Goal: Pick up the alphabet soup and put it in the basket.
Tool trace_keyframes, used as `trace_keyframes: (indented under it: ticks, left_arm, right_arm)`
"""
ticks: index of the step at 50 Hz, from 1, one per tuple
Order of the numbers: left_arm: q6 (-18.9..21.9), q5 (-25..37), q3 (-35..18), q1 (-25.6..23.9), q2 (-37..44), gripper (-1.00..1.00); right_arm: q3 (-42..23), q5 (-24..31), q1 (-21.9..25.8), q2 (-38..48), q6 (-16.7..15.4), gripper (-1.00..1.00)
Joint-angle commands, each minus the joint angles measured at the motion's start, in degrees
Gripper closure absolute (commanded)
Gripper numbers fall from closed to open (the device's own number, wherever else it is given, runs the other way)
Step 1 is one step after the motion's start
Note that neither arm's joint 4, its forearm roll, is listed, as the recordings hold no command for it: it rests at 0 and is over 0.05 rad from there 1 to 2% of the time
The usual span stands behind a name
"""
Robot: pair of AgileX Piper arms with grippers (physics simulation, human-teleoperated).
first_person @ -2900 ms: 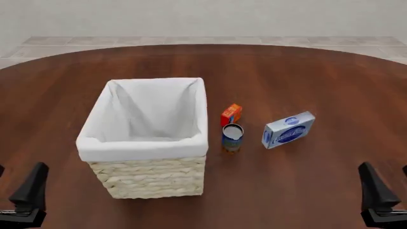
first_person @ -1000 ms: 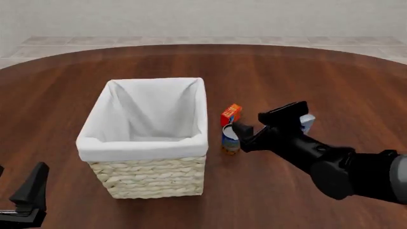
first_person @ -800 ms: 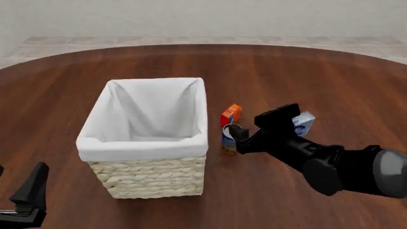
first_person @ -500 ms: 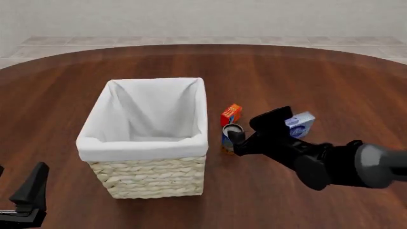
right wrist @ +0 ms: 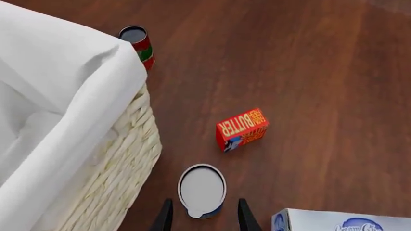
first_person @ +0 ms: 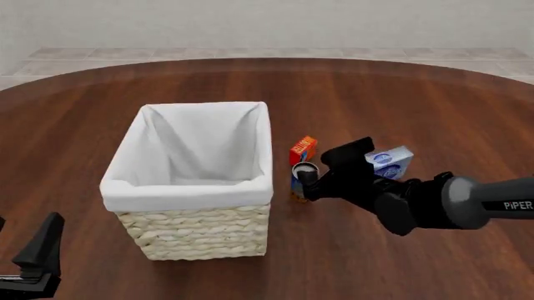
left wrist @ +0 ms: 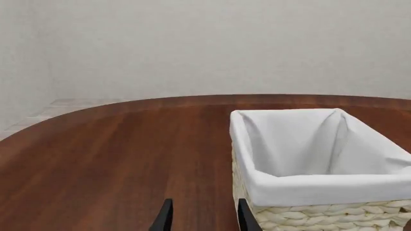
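Right end effector (first_person: 311,181) above alphabet soup (right wrist: 201,189)

The basket (first_person: 196,181) stands left of centre on the table (first_person: 401,100); the alphabet soup (first_person: 304,174) stands just beside its right wall; the butter box (first_person: 303,150) lies just behind the soup; the carton (first_person: 391,161) lies to the right, behind the right gripper (first_person: 321,174); another can (right wrist: 137,44) stands behind the basket.

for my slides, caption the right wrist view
Open right gripper poised above the alphabet soup, beside the basket.
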Motion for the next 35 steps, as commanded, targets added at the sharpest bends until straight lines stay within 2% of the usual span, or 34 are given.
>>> trace_keyframes:
  ticks: [1,35]
  left_arm:
    - [0.0,0.0,0.0,0.0,0.0,-1.0]
    - [0.0,0.0,0.0,0.0,0.0,-1.0]
  right_arm:
    - [-1.8,0.86,0.2,1.72,-0.17,-1.0]
    - [-5.45,2.0,1.0,6.27,0.22,-1.0]
